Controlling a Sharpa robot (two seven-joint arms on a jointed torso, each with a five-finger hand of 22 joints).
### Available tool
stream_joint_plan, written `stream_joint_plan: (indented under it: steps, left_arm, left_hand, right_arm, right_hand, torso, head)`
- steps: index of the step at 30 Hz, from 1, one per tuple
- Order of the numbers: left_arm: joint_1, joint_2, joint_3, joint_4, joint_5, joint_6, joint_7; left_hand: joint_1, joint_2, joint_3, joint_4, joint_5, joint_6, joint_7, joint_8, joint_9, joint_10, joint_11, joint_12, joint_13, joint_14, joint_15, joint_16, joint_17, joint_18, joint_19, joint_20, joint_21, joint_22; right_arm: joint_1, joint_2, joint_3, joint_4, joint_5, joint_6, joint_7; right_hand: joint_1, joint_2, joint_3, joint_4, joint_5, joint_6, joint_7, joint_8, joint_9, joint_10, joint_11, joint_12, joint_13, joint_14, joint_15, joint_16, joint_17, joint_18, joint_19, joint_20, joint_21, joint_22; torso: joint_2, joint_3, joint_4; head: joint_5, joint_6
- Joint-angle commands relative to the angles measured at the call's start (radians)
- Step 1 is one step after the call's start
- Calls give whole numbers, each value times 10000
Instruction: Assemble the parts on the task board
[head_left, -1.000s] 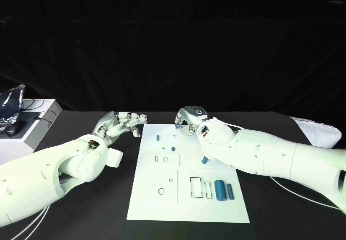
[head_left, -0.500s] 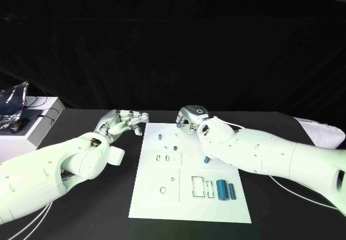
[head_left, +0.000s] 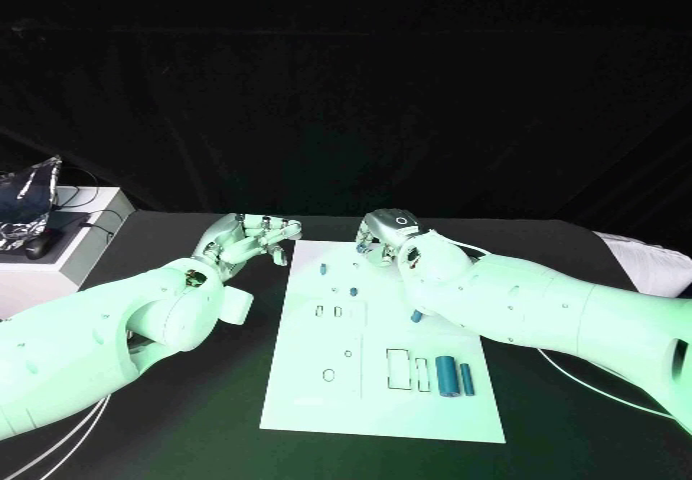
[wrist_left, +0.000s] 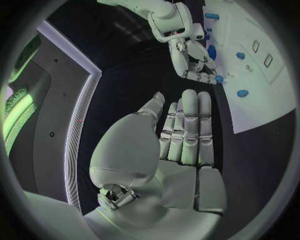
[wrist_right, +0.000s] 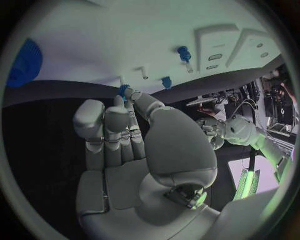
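Note:
The white task board (head_left: 378, 400) lies in the middle of the black table. My right hand (head_left: 381, 236) hovers over the board's far edge and pinches a small blue part (wrist_right: 123, 91) at its fingertips; the left wrist view shows that part (wrist_left: 219, 78) too. My left hand (head_left: 255, 238) is just off the board's far left corner, its fingers (wrist_left: 187, 125) stretched out side by side and holding nothing. Small blue parts (head_left: 320, 268) (head_left: 353, 292) stand near the far end of the board. Another blue part (head_left: 415, 316) lies by my right forearm. Two blue cylinders (head_left: 444, 377) (head_left: 466, 379) lie near the front right.
Raised white blocks with slots (head_left: 335, 312) and cut-outs (head_left: 397, 368) sit in the board's middle. A white box with cables and a foil bag (head_left: 32, 195) stands at the far left of the table. Bare black tabletop (head_left: 173, 420) flanks the board.
The head camera has shifted slightly. Both hands stay where they were, the right one over the board's far end and still pinching its part.

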Motion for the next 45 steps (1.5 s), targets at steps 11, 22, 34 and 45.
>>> stream_joint_plan:
  steps: [11, 22, 34, 45]
  left_arm:
    - [15, -21, 37, 64, -31, 107, 134]
    - [19, -33, 51, 56, -31, 87, 126]
    - [19, -41, 55, 39, -30, 117, 108]
    - [14, -33, 55, -16, -20, 177, 112]
  left_hand:
    - [-38, 46, 24, -46, -26, -75, 25, -51, 6, -107, 35, 9, -9, -39, 13, 43, -18, 71, -72, 18, 49, -6]
    - [-41, 45, 26, -51, -26, -94, 32, -51, 6, -125, 42, 12, -8, -42, 17, 53, -31, 76, -73, 24, 55, -12]
    - [-44, 46, 28, -56, -26, -109, 41, -52, 5, -139, 48, 11, -8, -46, 21, 62, -47, 79, -75, 27, 61, -19]
    - [-40, 61, 37, -55, -26, -113, 38, -50, 6, -152, 50, 9, -9, -46, 22, 67, -50, 80, -75, 29, 63, -21]
  right_arm:
    - [-40, 117, -9, -139, -29, 330, 140]
    - [-50, 191, -15, -240, 34, 361, 230]
    - [-52, 167, -25, -325, 201, -284, 474]
    - [54, -1222, -1, 934, 680, -589, 576]
  right_hand:
    - [-18, -139, -19, 83, 62, -60, 34, 29, 12, -34, -44, 28, 16, -20, -13, -51, 3, 108, 387, -23, -112, 1012]
    - [-55, -241, -12, 154, 6, -213, 78, 20, -8, -195, 10, 28, 14, -25, 20, -98, -13, 126, 380, -1, -291, 988]
    - [1045, -1372, -2439, 1921, -273, -3256, -209, 7, -81, -3207, 688, 87, -5, 72, 423, -1322, -925, 1053, 418, 453, -5800, -1470]
    - [1030, -984, -2322, 1762, 36, -1814, 307, 49, -44, -1181, 278, 299, 2, 197, 159, -1088, -848, 758, 483, 204, -4844, -1436]
  torso:
    - [20, -3, 20]
    - [49, -4, 20]
    - [42, 1, 8]
    - [20, 56, -73]
  head:
    - [32, -48]
    - [43, -72]
    - [64, -57]
    - [131, 29]
